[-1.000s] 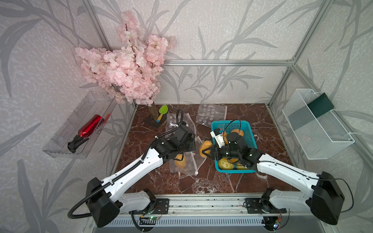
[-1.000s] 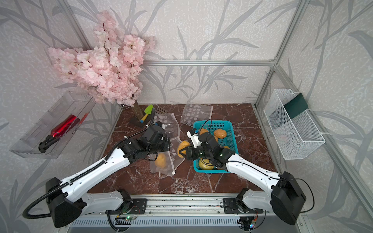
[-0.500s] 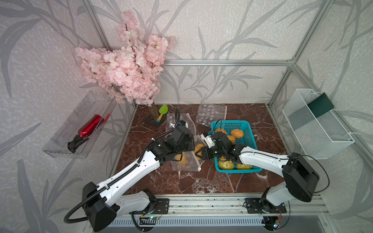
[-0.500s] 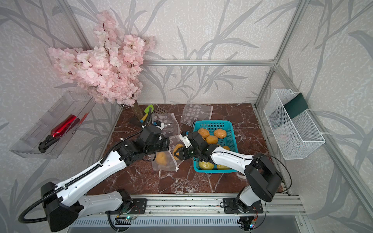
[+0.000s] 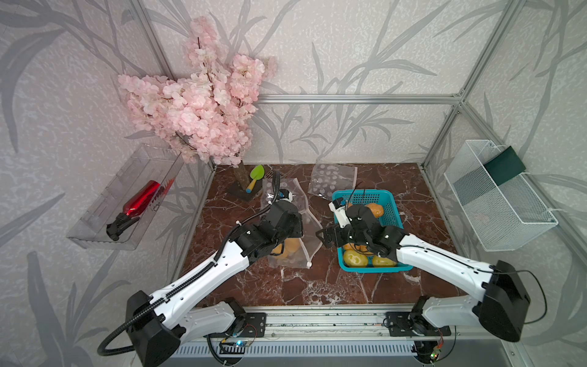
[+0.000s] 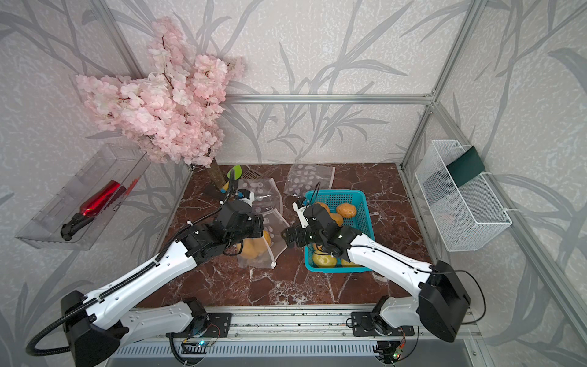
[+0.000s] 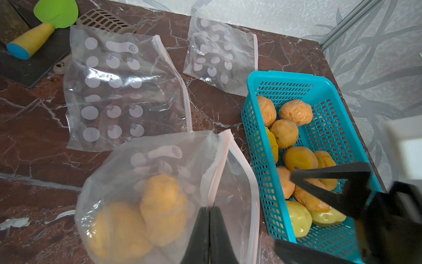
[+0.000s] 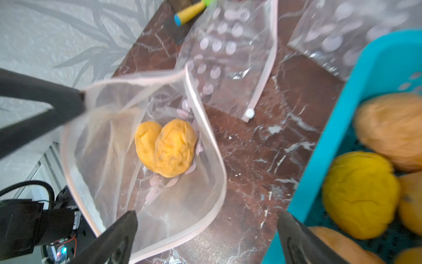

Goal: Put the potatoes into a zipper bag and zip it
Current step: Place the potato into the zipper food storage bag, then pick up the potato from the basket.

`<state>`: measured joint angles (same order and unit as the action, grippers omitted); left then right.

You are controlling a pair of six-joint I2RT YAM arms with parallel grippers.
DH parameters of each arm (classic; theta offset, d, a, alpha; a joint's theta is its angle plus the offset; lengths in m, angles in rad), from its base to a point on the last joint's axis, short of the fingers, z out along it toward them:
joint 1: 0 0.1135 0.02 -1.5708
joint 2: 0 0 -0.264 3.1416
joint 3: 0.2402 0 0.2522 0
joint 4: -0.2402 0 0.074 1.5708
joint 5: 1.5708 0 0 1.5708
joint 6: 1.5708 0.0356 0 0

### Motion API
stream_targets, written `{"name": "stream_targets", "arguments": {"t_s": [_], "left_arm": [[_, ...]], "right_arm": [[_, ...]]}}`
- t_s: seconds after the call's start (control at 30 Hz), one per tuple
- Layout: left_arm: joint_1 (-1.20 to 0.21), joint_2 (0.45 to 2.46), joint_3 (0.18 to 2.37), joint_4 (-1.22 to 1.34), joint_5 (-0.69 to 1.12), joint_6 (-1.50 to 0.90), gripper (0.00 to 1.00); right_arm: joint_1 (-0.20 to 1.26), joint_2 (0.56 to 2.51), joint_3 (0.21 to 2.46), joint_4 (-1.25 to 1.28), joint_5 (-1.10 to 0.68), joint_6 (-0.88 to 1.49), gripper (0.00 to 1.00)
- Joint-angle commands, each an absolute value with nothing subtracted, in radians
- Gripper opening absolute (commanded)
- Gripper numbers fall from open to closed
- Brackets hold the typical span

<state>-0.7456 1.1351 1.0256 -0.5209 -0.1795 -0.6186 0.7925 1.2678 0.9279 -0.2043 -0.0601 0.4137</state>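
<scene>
1. Gripping the pink zip strip on one lip of the zipper bag, the left pincer is closed tight at the lower middle of the left wrist view. Both top views hide this grip under the arm's black wrist.
2. The right pincer stands wide and empty. Its fingers sit at the lower edge of the right wrist view, just before the bag's open mouth.
3. Only the right wrist view looks straight into that mouth. There, two potatoes lie touching each other at the bag's bottom. The left wrist view shows them blurred through the plastic.
4. The left wrist view shows the remaining potatoes most fully. They are piled in the teal basket at the frame's right. Two empty bags lie flat on the desk across the upper half.
5. A second ago the right pincer held a potato between bag and basket. Half a second ago it was at the bag's mouth. Now that potato is inside and the jaws have spread. The left pincer's hold has not changed.
</scene>
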Motion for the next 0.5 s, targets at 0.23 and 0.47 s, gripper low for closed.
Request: {"name": "stream_targets", "arguments": {"t_s": [0.23, 0.47], "left_arm": [[-0.742, 1.106, 1.006, -0.501, -0.253, -0.628, 0.0], [-0.743, 1.079, 0.996, -0.523, -0.292, -0.653, 0.0]], "right_arm": [[0.614, 1.096, 0.984, -0.641, 0.281, 0.499, 0.99], [0.586, 1.152, 1.016, -0.786, 0.28, 0.463, 0.97]]}}
